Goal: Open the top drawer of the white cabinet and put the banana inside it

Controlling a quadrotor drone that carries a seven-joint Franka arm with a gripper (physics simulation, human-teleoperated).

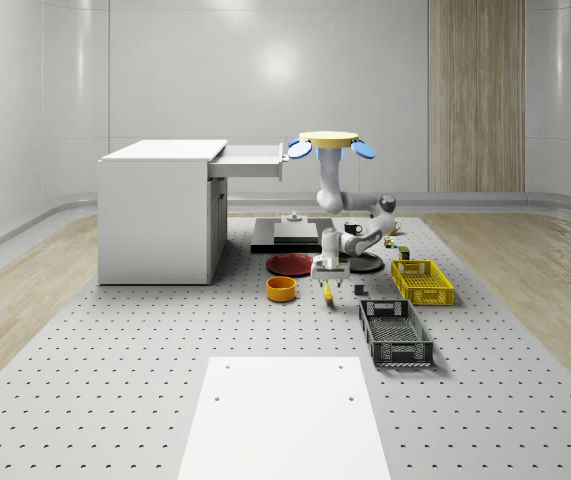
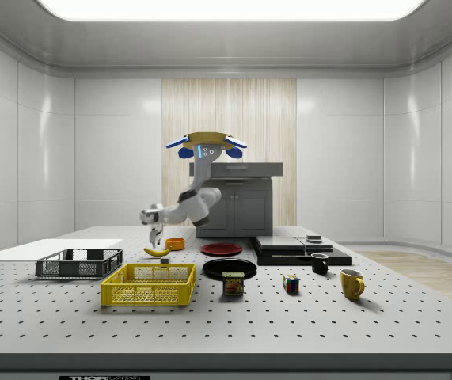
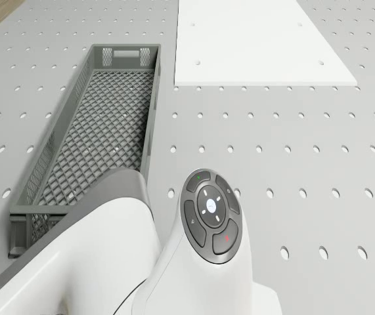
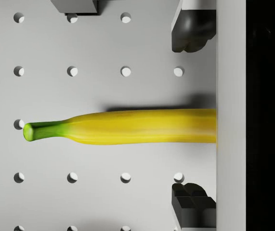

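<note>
Banana [image 4: 127, 127] between spread jaws, far end hidden

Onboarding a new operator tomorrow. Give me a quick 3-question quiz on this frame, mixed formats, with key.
1. True or false: the top drawer of the white cabinet is already pulled out.
2. In the wrist view, how do the tool fingers sit relative to the banana? A) clamped on it B) apart, one on each side, not touching C) both on one side
3. Fill in: in the whole-scene view, the drone hovers beside the open ____.

Key
1. True.
2. B.
3. Drawer.
</note>
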